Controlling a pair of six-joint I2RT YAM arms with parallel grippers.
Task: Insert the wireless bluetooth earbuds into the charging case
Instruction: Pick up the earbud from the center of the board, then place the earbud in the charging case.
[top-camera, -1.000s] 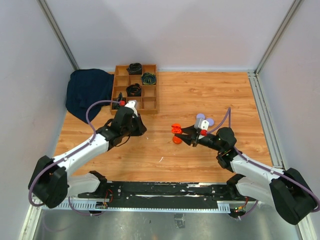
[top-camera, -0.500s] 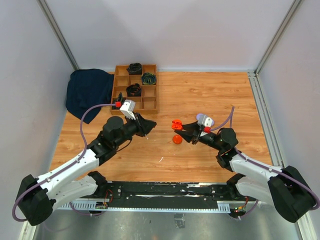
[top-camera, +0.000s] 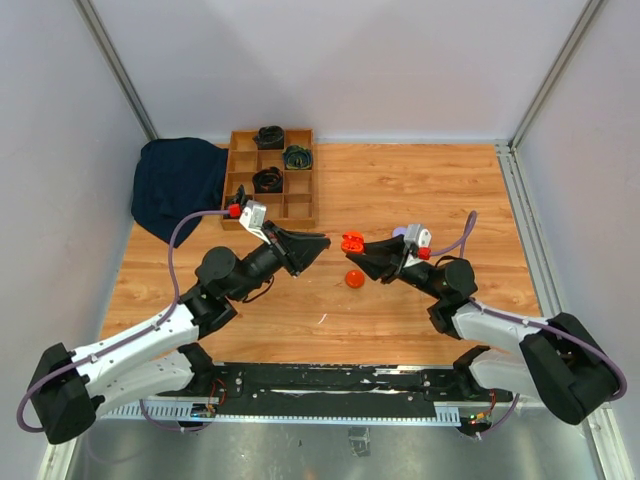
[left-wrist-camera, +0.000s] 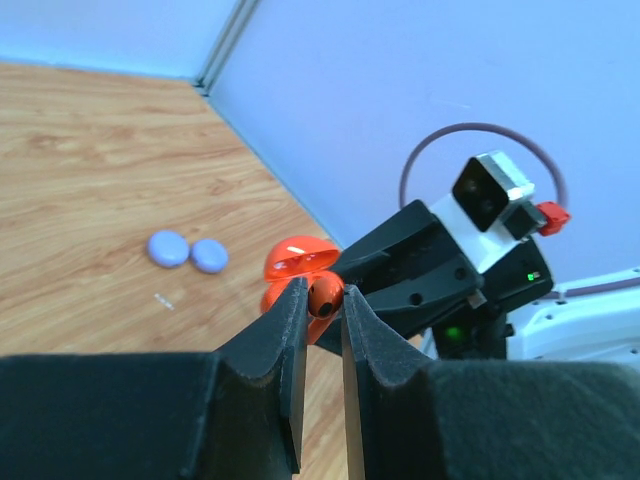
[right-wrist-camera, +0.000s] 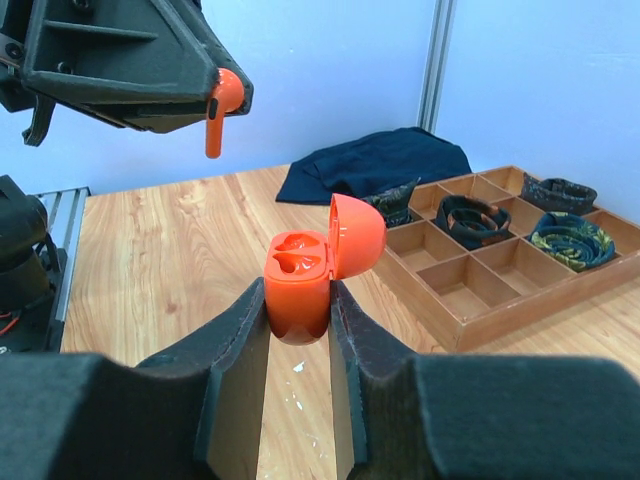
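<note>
My right gripper is shut on the orange charging case, held upright above the table with its lid open and both sockets empty. The case shows in the top view at my right gripper. My left gripper is shut on an orange-red earbud. In the right wrist view the earbud hangs stem down, up and left of the case and apart from it. In the top view my left gripper is just left of the case.
An orange disc lies on the table below the case. Two lilac discs lie behind the right gripper. A wooden compartment tray with dark bands and a dark blue cloth sit at the back left.
My left arm has swung right and forward with the earbud, from near the tray to just left of the case. My right gripper has raised the case slightly.
</note>
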